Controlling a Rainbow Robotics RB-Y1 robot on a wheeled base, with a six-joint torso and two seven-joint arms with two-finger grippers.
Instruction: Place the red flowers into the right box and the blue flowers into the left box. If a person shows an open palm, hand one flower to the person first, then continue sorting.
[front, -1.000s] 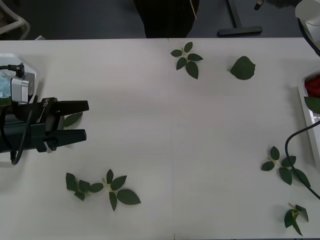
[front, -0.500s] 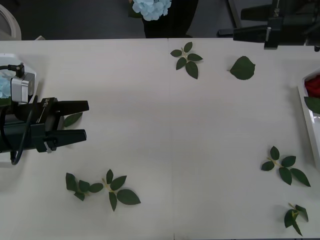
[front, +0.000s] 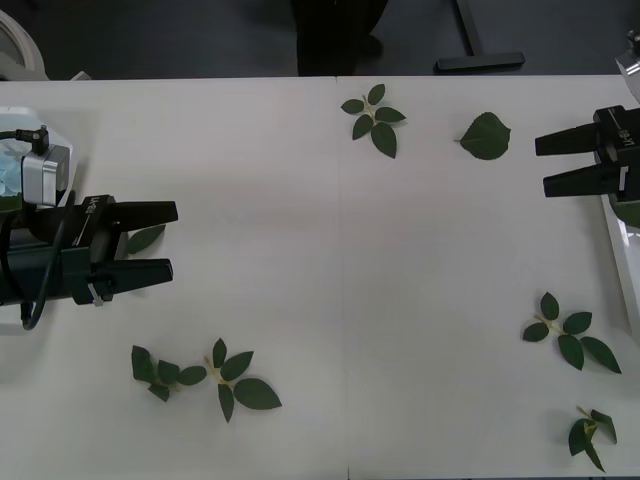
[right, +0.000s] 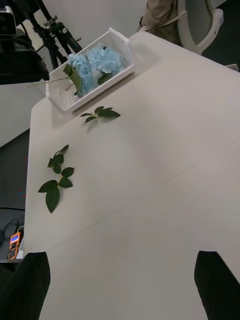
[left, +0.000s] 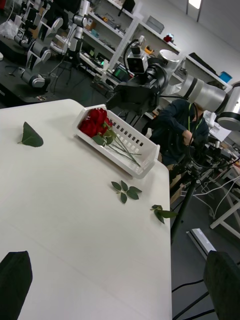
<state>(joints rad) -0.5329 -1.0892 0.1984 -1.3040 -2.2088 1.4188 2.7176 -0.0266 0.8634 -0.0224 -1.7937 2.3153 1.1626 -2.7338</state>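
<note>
Red flowers (left: 96, 121): deep-red blooms bunched at one end of the right box (left: 131, 150), thin green stems and leaves trailing along its slotted white wall. Blue flowers (right: 95, 64): pale, fluffy rounded heads with green leaves, lying in the left box (right: 92, 93), one stem poking out past its rim. Left tool (front: 170, 240) hovers over the worktop (front: 340, 280) beside the left box, fingers spread wide, nothing held. Right tool (front: 542, 164) at the worktop's right edge by the right box, likewise spread and holding nothing. Loose leaf sprigs (front: 372, 118) scattered across the worktop.
</note>
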